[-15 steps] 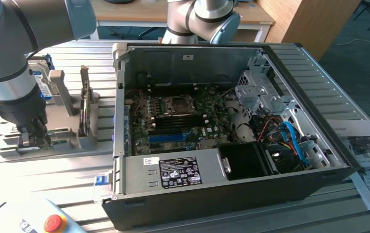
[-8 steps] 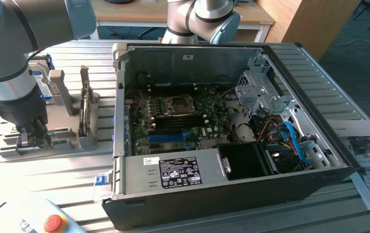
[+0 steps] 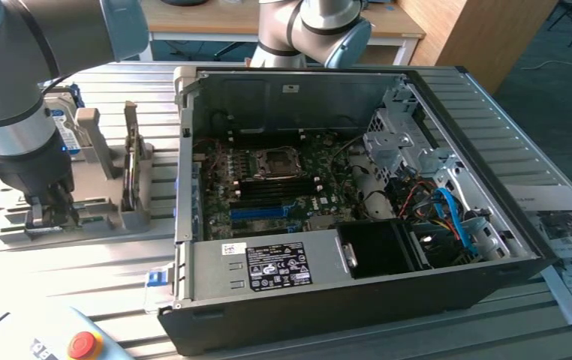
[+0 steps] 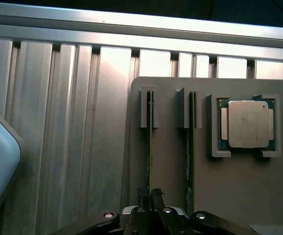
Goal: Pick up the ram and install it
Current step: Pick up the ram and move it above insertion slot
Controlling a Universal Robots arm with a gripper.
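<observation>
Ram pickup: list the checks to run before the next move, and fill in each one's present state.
1. End effector lined up on the ram standing in the fixture: ok.
2. Jaws closed on the ram's edge: ok.
3. Second stick in the neighbouring slot apart from the end effector: ok.
4. Computer case open, motherboard exposed: ok.
5. A memory slot free on the motherboard: ok.
</observation>
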